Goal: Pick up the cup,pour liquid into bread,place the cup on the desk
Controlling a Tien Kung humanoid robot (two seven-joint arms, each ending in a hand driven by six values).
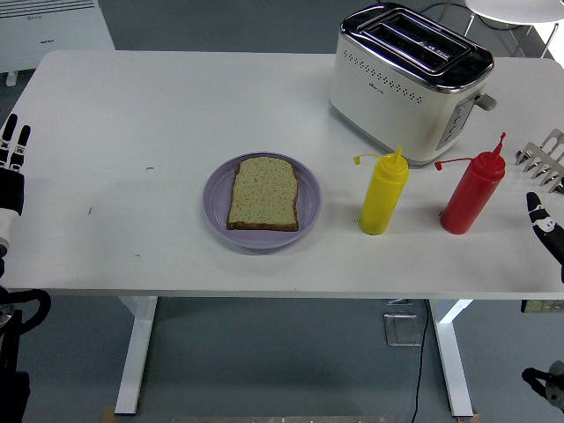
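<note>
Right robot hand (545,225) sits at the right edge, mostly out of frame. Only one or two dark fingers show, so I can't tell how wide it is; it holds nothing. Red squeeze bottle (472,193), likely the "cup", stands upright just left of it, untouched. Yellow bottle (383,193) stands further left, both near the toaster (408,81). Bread (263,193) lies flat on the purple plate (215,196), mid bench (159,115), an easy pour target. Left robot hand (11,157) is parked at the left edge, fingers straight, empty.

Glossy plastic yellow bottle (383,194), chrome-topped toaster (411,83), matt white table (132,115).
</note>
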